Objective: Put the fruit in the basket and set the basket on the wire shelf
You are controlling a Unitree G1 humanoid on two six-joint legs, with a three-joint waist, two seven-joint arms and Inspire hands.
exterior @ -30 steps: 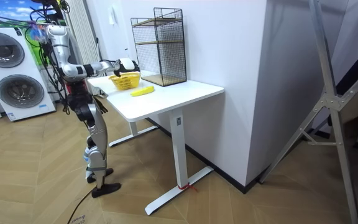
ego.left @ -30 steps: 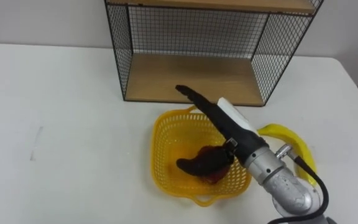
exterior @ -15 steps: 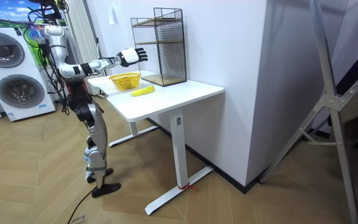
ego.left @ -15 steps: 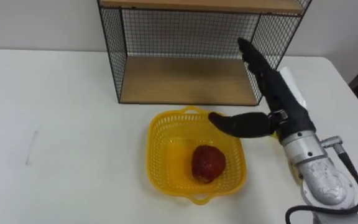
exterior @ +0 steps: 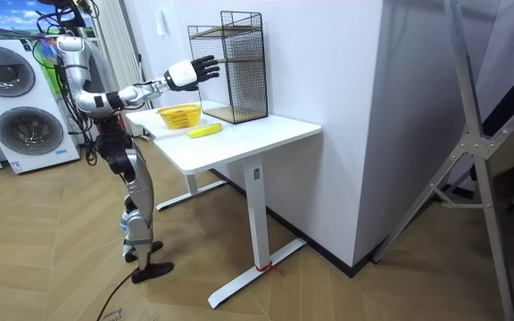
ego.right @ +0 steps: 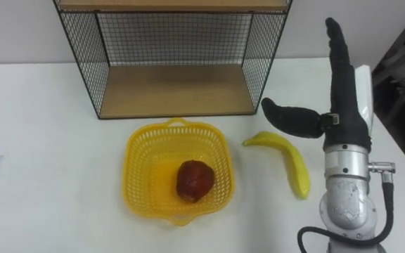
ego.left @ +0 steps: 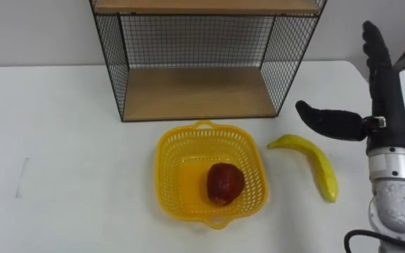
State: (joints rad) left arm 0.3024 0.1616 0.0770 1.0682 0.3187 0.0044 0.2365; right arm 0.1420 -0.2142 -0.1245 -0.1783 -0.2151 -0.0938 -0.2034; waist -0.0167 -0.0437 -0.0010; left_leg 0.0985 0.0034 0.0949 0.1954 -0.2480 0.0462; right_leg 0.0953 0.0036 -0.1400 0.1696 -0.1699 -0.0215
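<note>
Released since a second ago: dark red round apple (ego.left: 225,184), now lying loose inside yellow plastic lattice basket (ego.left: 209,128). Just right of basket, apart from it: curved yellow banana (ego.left: 308,158), flat on white table (ego.left: 62,140), long axis running from stem end near basket toward lower right. Raised above banana's far end: black right hand (ego.left: 385,116), fingers straight, thumb spread toward basket, holding nothing. Nearer hand, judged: right. Behind basket: black wire shelf with wooden boards (ego.left: 195,42), upper part cut off at top edge.
</note>
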